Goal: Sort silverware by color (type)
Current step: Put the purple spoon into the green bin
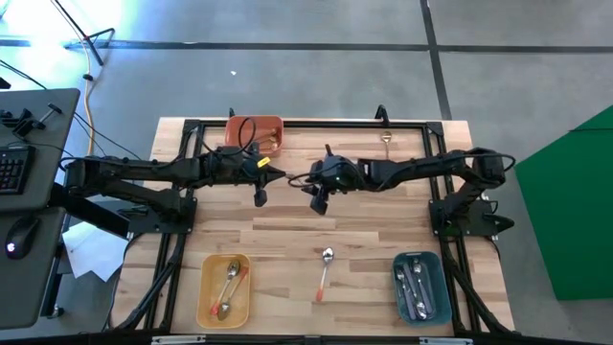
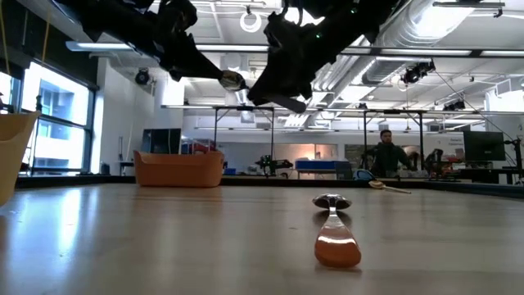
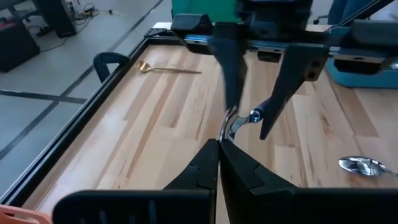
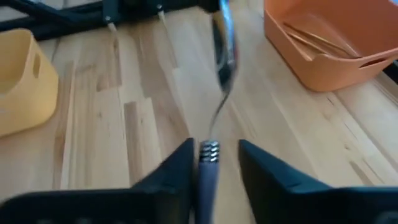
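From above, the two dark arms meet over the middle of the pale wooden plank surface (image 1: pixel 287 240), the left end effector (image 1: pixel 280 176) and right end effector (image 1: pixel 303 180) tip to tip. An orange rectangular plastic bin (image 1: pixel 255 133) sits at the far edge, a yellow rectangular bin (image 1: pixel 223 290) with orange-handled spoons and a teal rectangular bin (image 1: pixel 421 287) with purple-handled spoons at the near edge. A silver spoon with an orange-red handle (image 1: pixel 324 272) lies loose between those two, and a thin gold-coloured spoon (image 1: pixel 386 141) lies near the far edge. The low view shows both end effectors raised well above the surface, a small silver spoon (image 2: pixel 232 79) between them in the air. In the left wrist view the left fingers (image 3: pixel 205 168) are pressed together on that spoon's bowl end, while the right fingers (image 3: pixel 233 68) stand apart on either side of it. In the right wrist view the spoon's handle, possibly purple, sits in the gap between the parted right fingers (image 4: pixel 177 168); whether they touch it is unclear.
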